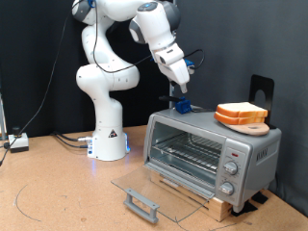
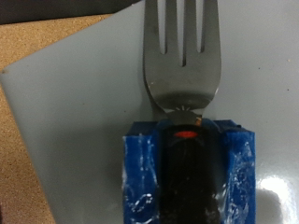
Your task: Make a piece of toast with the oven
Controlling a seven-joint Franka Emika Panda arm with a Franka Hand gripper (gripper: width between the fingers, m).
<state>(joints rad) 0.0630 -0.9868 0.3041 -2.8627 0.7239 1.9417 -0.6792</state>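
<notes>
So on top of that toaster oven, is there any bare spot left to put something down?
Yes: the oven roof is bare in the middle, between the gripper, low over its far-left corner by the blue fork holder, and the bread slices on their round board at the exterior view's right. Both ends are crowded.

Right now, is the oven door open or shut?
Open. The oven has its glass door folded down flat in front, handle outward, exposing the wire rack.
</notes>
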